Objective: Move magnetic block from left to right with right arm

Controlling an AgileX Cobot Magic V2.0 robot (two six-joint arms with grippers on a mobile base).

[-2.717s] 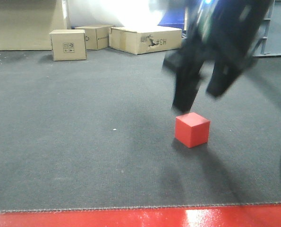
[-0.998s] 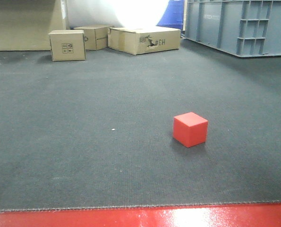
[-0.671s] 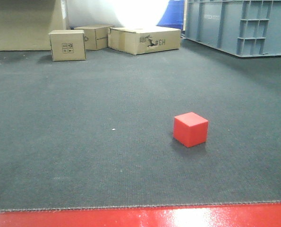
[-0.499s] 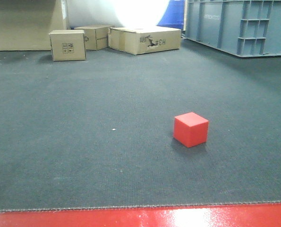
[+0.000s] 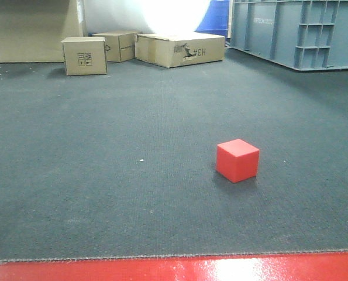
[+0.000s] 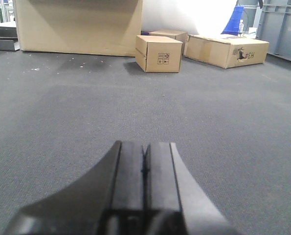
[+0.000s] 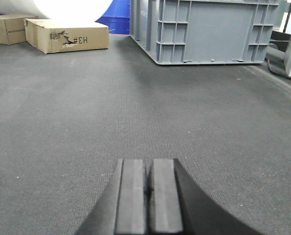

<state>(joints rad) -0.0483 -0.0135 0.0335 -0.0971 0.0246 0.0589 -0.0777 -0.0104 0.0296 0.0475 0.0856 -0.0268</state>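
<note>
Front view: we see the magnetic block (image 5: 238,160) alone on the dark carpet (image 5: 103,175), right of centre and nearer the red floor strip (image 5: 162,269) than the cardboard boxes (image 5: 84,55) at the back. A grey crate (image 5: 296,32) stands far right. No gripper appears here, so the block is touched by nothing.

We judge the block rigid and light — a small solid cube with matte faces that should not slip much between pads. It sits turned with one vertical edge toward the camera, so we would take it across two opposite side faces, with the jaws aligned to that rotation, not across a diagonal.

Left wrist view: the left gripper (image 6: 144,169) has its fingers pressed together with nothing between them. Only carpet and boxes lie ahead; no block.

Right wrist view: the right gripper (image 7: 147,188) is likewise closed and empty, low over the carpet and looking toward the crate. The block is not in this view — we cannot tell its exact offset from the jaws, only that it lies apart from them.
</note>
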